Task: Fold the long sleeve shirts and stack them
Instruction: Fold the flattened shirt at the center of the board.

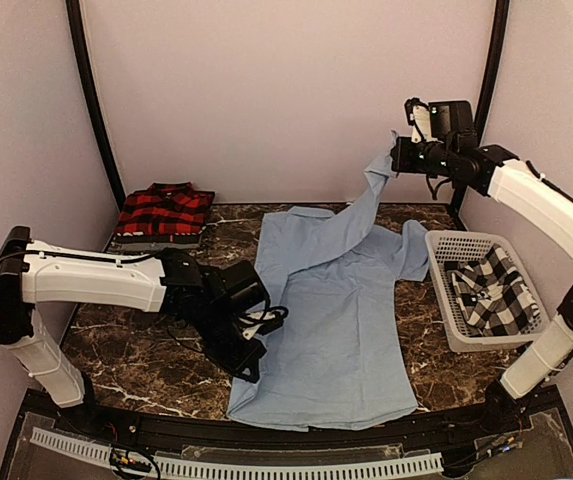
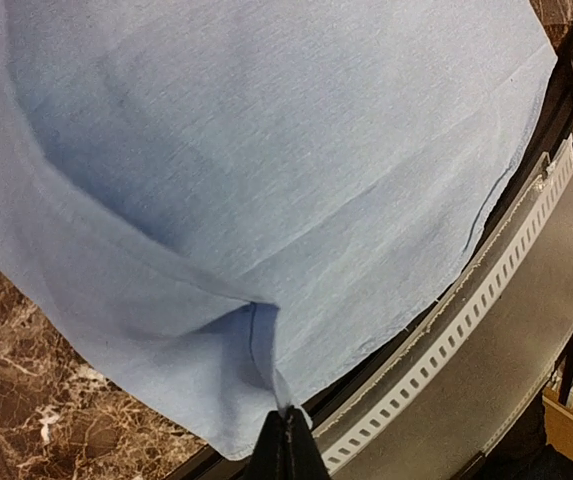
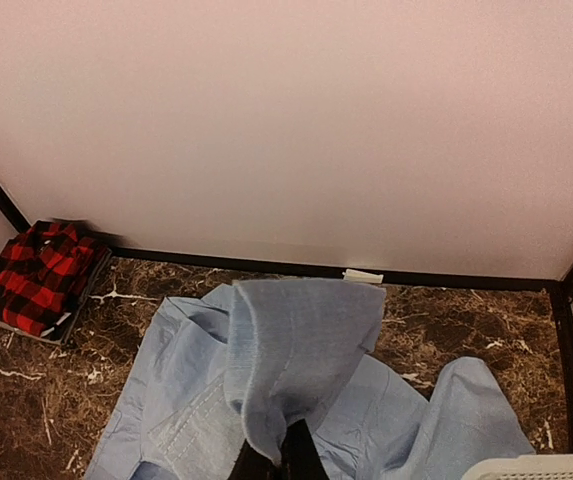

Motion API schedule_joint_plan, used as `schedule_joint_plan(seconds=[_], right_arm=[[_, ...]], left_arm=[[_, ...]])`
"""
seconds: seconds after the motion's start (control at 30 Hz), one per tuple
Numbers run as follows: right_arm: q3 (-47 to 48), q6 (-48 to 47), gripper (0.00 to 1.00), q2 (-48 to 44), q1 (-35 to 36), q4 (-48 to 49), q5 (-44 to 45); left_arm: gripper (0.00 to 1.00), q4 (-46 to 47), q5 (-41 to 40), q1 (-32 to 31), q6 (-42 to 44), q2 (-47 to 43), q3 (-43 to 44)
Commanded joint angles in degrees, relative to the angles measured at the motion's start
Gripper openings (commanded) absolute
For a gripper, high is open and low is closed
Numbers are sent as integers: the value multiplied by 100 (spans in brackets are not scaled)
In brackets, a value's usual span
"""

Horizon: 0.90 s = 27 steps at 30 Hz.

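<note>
The light blue shirt [image 1: 331, 320] lies spread flat on the marble table, collar towards the back. My left gripper [image 1: 251, 362] is shut on its left hem edge near the front; a small pinch of blue cloth [image 2: 266, 350] rises to the closed tips [image 2: 288, 420]. My right gripper [image 1: 398, 155] hangs high at the back right, shut on a sleeve [image 1: 371, 195] that drapes down to the shirt body. In the right wrist view the sleeve cuff [image 3: 301, 350] hangs over the tips [image 3: 288, 445]. The red-and-black plaid shirt [image 1: 164, 212] lies folded at the back left. The black-and-white checked shirt [image 1: 491, 290] sits crumpled in the basket.
A white plastic lattice basket [image 1: 444, 300] stands at the right edge of the table. A perforated white cable strip [image 2: 476, 310] runs along the table's near edge. Pale walls close the back and both sides.
</note>
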Motion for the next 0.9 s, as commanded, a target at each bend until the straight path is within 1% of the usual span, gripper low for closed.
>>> schedule_joint_plan(seconds=[0.0,0.23,0.57,0.6,0.63,0.7,0.73,0.77,0.8,0.83,0.87], right_arm=[[-226,-83,0,-340,-30,104,204],[-272,-54,0,-460,-28,76,123],[101,-134,0,-144,-27,-67,117],[103,-136,0,-132,-27,-79,87],[97,-135,0,-141,-27,-81,40],[36,-134,0,-174,-30,-69,-89],[-6,-147,0,-205,-28,-64,-175],[-60,-158,0,-239,-27,-41,-296],[-142,-161,0,-293,-27,10,-435],[-234,-165,0,-335,-27,46,-613],[-321,-169,0,-374,-23,91,-907]], left_arm=[[0,189,323,-87,262,203,191],[0,316,491,-167,330,465,236],[0,458,715,-238,409,483,88],[1,457,747,-239,426,479,67],[3,474,762,-240,434,469,62],[11,500,796,-241,457,424,49],[19,514,807,-241,463,405,53],[23,528,814,-241,479,365,60],[29,534,818,-241,487,345,98],[33,539,820,-241,498,308,121],[40,556,819,-241,501,290,170]])
